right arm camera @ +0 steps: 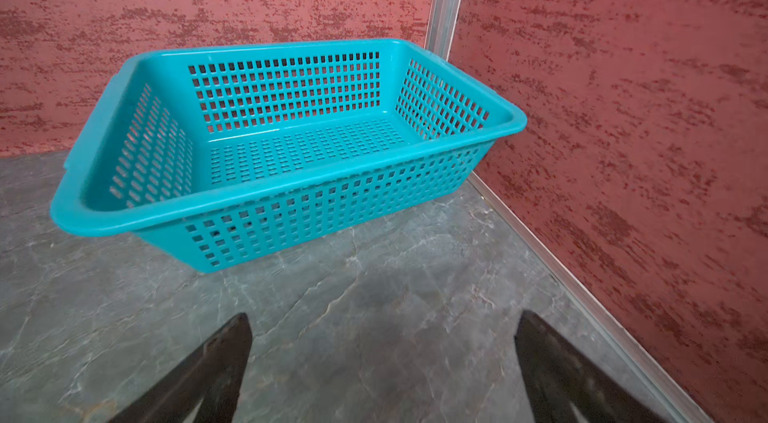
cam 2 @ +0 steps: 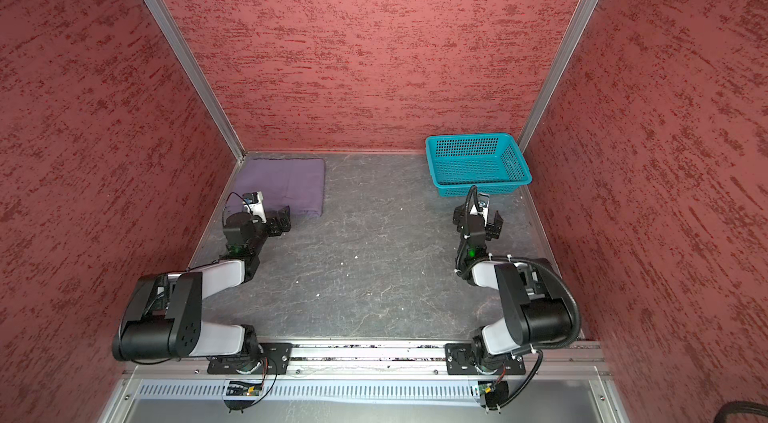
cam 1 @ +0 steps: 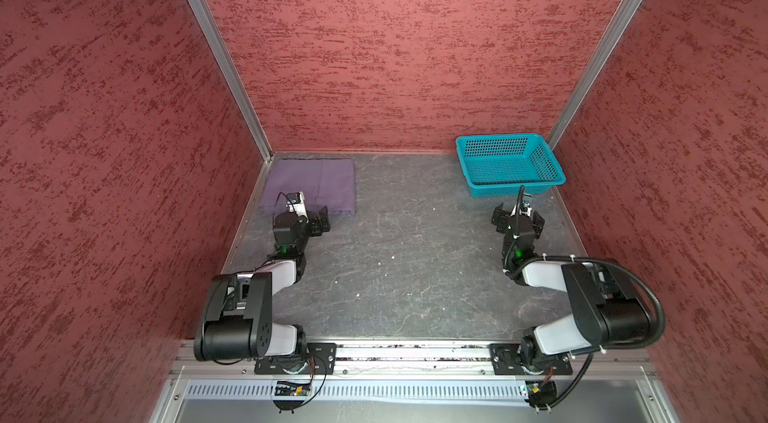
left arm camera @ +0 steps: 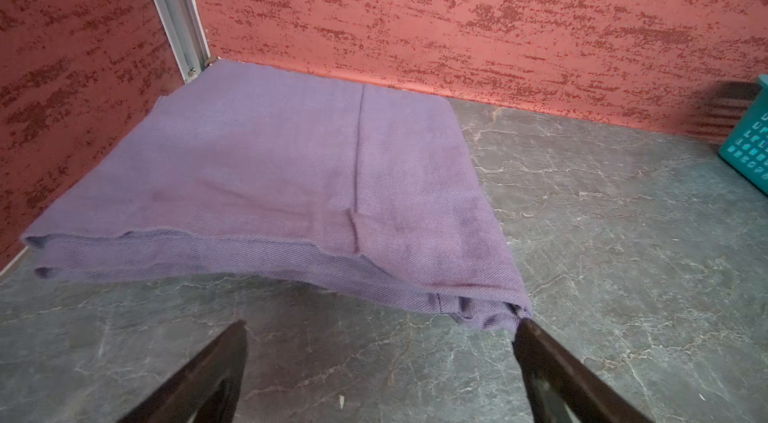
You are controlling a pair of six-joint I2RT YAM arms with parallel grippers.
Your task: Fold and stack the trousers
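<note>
The trousers (cam 1: 316,182) (cam 2: 286,182) lie folded into a flat purple rectangle in the back left corner of the table. The left wrist view shows their stacked layers (left arm camera: 270,175) with a bunched corner nearest me. My left gripper (cam 1: 321,220) (cam 2: 280,220) (left arm camera: 380,325) stands open just in front of that near edge. One of its fingertips (left arm camera: 528,329) is at the bunched corner, and nothing is between the jaws. My right gripper (cam 1: 518,215) (cam 2: 478,218) (right arm camera: 382,321) stands open over bare table in front of the basket, holding nothing.
A teal perforated basket (cam 1: 515,184) (cam 2: 484,184) (right arm camera: 316,209) (left arm camera: 748,150) stands empty in the back right corner. Red textured walls (cam 1: 395,46) close in the back and both sides. The grey marbled table (cam 1: 415,254) lies between the arms.
</note>
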